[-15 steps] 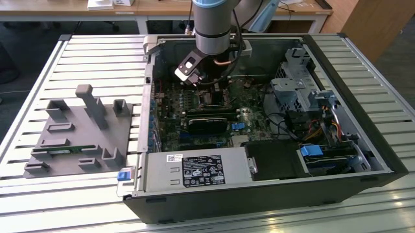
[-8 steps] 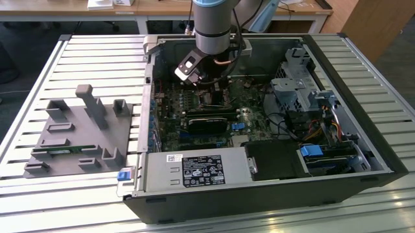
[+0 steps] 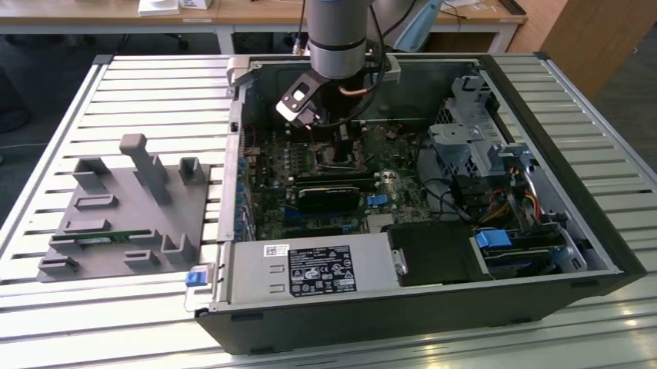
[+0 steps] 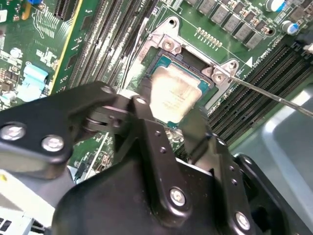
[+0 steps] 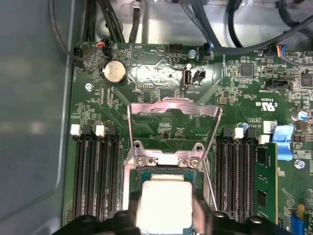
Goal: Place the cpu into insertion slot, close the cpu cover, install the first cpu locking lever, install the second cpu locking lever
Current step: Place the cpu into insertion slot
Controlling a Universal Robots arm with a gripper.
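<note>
Pincer [image 4: 171, 110] fingers [image 4: 143, 111] stand open on either side of the cpu [image 4: 173, 90], which lies in the insertion slot [image 4: 161, 61]. In the second wrist view the chip's pale metal top lies within the slot's outline, with a narrow dark-and-teal margin of the slot showing along its far edges. I cannot tell whether the chip is fully seated.

In the first wrist view the cpu [image 5: 164, 200] is a bright square between the two dark fingertips of the pincer [image 5: 165, 218], with the slot's [image 5: 146, 174] dark rim just beyond it. The cpu cover [image 5: 171, 106] stands swung up, hinged at the slot's far edge, and green board shows through its cut-out middle. Long black memory slots [image 5: 93, 166] run along both flanks of the insertion slot, and a coin cell [image 5: 113, 72] sits further out, past the raised cover. A thin metal lever [image 4: 274, 95] reaches away from one corner of the insertion slot, unlatched.

In the exterior view the arm comes down into the open computer case [image 3: 605, 254], which lies on a slatted desk [image 3: 154, 84]. The pincer [image 3: 334, 154] is low over the slot. A grey fixture [image 3: 123, 207] rests on the desk, well apart from the slot and outside the case.
</note>
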